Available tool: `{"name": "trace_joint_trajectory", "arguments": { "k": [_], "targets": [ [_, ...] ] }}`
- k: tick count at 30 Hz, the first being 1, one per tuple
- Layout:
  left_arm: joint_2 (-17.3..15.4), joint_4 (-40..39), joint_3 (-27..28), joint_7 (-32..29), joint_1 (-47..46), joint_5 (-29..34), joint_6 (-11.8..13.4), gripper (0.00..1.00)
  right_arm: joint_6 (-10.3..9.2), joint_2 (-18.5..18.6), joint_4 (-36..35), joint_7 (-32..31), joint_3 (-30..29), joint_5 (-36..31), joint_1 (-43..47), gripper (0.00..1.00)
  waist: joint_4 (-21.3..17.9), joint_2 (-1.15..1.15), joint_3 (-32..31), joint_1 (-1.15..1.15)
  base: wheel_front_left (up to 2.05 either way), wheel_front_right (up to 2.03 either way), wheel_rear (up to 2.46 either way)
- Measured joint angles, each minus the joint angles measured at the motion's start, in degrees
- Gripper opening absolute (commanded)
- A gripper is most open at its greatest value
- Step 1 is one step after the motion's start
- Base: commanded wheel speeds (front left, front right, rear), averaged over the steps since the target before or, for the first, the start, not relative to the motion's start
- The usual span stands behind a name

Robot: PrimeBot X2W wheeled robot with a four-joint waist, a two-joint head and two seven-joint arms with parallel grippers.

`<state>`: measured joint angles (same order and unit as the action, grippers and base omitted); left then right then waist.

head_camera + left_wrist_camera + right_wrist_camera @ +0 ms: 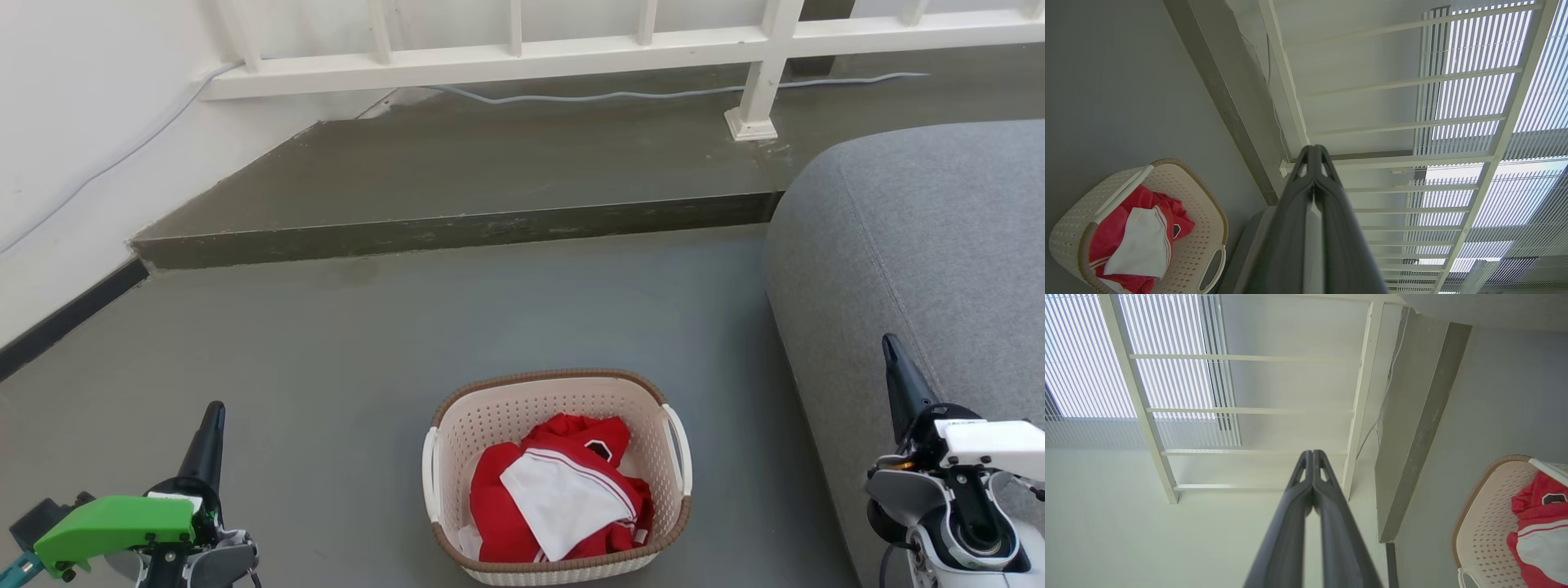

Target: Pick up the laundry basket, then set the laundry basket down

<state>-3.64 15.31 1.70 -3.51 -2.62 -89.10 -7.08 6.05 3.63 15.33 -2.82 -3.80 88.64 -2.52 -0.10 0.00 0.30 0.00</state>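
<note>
My left gripper point(213, 411) sits low at my left, its two dark fingers pressed together to the tips and holding nothing. My right gripper point(889, 344) is low at my right, fingers likewise closed tip to tip and empty. It stands against the flank of a grey sofa point(922, 245).

Between my two grippers, a little ahead, the laundry basket point(506, 416) stands upright on the grey floor point(326, 343), well apart from both sets of fingers. Its brown woven-look rim runs all round the top, and a white handle point(430, 482) curves along each short side. There is open floor to its left, all the way to my left gripper. On its right only a narrower strip of floor separates it from the sofa's rounded edge.

Inside the basket lies a crumpled red and white garment point(563, 490), filling most of the bottom and reaching about halfway up the perforated walls. A small dark badge point(600, 449) shows on the red cloth, but I cannot read anything on it.

Beyond the basket the floor stays bare up to a low dark step point(457, 233) that runs across my path. On the raised level behind it stands a white railing point(522, 57), with a pale cable point(612, 95) lying along its foot. A white wall point(82, 122) closes off my left side.
</note>
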Motion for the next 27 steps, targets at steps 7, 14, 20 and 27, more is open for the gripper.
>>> {"name": "trace_joint_trajectory", "arguments": {
  "k": [7,14,20,27],
  "targets": [
    [0.3,0.5,0.6,-1.1,-0.1,-3.9,0.0,0.00,0.51,0.1,0.3,-1.1,-1.1,5.0,-0.6,0.00,0.1,0.00,-0.2,0.00,0.00,0.00,0.00],
    [0.4,0.5,0.7,-1.1,-0.3,-3.9,0.0,0.00,0.51,0.1,0.5,-1.3,-1.2,5.3,-0.6,0.00,0.1,0.00,-0.2,0.00,0.00,0.00,0.00],
    [0.4,0.5,0.8,-1.1,-0.8,-3.9,0.0,0.00,0.51,0.1,0.5,-1.3,-1.2,5.3,-0.6,0.00,0.1,0.00,-0.2,0.00,0.00,0.00,0.00],
    [0.4,0.5,0.9,-1.1,-0.9,-3.9,0.0,0.00,0.52,0.1,0.6,-1.3,-1.2,5.3,-0.6,0.00,0.1,0.00,-0.2,0.00,0.00,0.00,0.00]
  ]
}}
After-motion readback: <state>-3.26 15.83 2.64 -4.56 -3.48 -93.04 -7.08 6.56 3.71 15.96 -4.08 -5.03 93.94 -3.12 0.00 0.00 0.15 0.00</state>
